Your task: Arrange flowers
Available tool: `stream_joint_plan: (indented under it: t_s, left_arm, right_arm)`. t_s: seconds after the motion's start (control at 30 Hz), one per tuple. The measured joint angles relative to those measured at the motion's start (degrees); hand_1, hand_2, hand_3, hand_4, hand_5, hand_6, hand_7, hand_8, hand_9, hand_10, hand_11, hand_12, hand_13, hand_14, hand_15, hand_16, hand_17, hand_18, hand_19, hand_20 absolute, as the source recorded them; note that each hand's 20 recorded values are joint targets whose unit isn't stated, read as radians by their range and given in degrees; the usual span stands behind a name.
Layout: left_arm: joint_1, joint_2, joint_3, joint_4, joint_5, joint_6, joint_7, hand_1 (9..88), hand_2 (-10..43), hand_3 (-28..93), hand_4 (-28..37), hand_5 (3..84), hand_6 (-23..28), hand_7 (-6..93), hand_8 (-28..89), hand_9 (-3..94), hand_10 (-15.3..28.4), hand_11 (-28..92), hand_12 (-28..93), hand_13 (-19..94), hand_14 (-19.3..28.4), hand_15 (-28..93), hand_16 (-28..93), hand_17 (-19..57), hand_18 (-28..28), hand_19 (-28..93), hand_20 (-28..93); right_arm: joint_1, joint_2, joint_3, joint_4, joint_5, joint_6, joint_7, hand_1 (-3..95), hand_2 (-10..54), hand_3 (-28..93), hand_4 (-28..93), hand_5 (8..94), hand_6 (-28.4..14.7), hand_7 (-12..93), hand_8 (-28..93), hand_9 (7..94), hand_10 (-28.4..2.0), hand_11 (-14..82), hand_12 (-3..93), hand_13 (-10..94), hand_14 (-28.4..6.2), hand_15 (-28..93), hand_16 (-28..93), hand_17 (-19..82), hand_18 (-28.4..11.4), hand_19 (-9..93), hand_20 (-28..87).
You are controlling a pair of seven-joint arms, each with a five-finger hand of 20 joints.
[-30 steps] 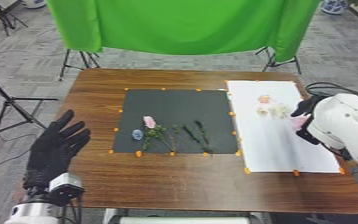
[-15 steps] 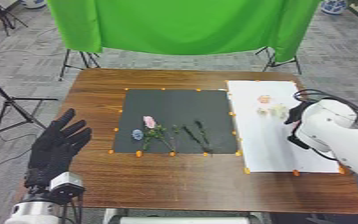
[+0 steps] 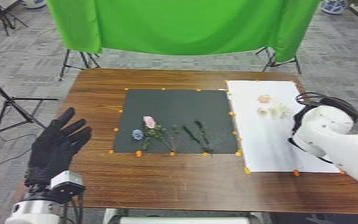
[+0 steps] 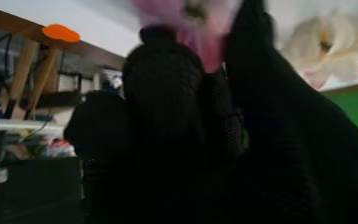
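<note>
Over white sheet (image 3: 269,145), right hand (image 3: 297,122), fingers pinching pink flower (image 4: 209,42); left hand (image 3: 55,150), fingers straight; blue-white pot (image 3: 334,6) on floor behind.

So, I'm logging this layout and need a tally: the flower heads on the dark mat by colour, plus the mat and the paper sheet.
Pink flower head: 1
Blue flower head: 1
Dark mat: 1
White sheet: 1
Total: 4
</note>
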State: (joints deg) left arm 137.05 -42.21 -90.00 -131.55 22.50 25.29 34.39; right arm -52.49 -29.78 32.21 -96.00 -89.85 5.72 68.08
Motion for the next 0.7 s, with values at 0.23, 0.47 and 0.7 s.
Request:
stream_joint_plan:
  t_s: [0.23, 0.47, 0.7]
  left_arm:
    - [-0.2, -0.68, -0.23, 0.02, 0.63, -0.39, -0.95, 30.0, 7.2, 65, -20.4, 36.5, 9.3, 10.0, -8, 32.0, 19.2, 28, 11, 21, 26.0, 56, -12, -7.3, 25.6, 52, 6]
    - [2.7, -1.59, -5.59, -0.14, 1.90, -2.76, -3.59, 29.5, 6.5, 64, -20.4, 36.1, 9.0, 9.7, -8, 31.7, 19.0, 28, 11, 20, 25.9, 55, -12, -7.5, 26.7, 52, 6]
    - [8.6, -2.68, -13.27, -0.75, 2.73, -6.16, -5.20, 29.1, 5.9, 62, -19.6, 36.1, 8.9, 8.9, -7, 31.8, 19.1, 27, 11, 20, 26.4, 54, -11, -7.3, 28.3, 52, 5]
  right_arm:
    - [-0.4, 0.4, -2.3, -0.1, -3.7, 4.7, 0.5, 63.5, -9.5, 72, -28, 75.5, -1.0, 32, 7, 91.0, -8.5, 8.9, 31.5, 88, -0.8, 63, 14, 64, -11.5, 93, 19]
    - [-0.4, 1.7, -3.7, -2.3, -7.5, 9.3, 0.2, 63.0, -9.5, 74, -28, 77.0, -1.3, 32, 6, 92.1, -8.7, 8.9, 32.4, 89, -0.6, 63, 15, 64, -11.9, 93, 22]
    - [0.2, 2.6, -3.3, -6.9, -10.3, 9.5, -2.1, 62.8, -9.5, 75, -28, 77.6, -1.4, 32, 6, 92.4, -8.6, 9.0, 32.9, 89, -0.5, 63, 16, 64, -12.1, 93, 24]
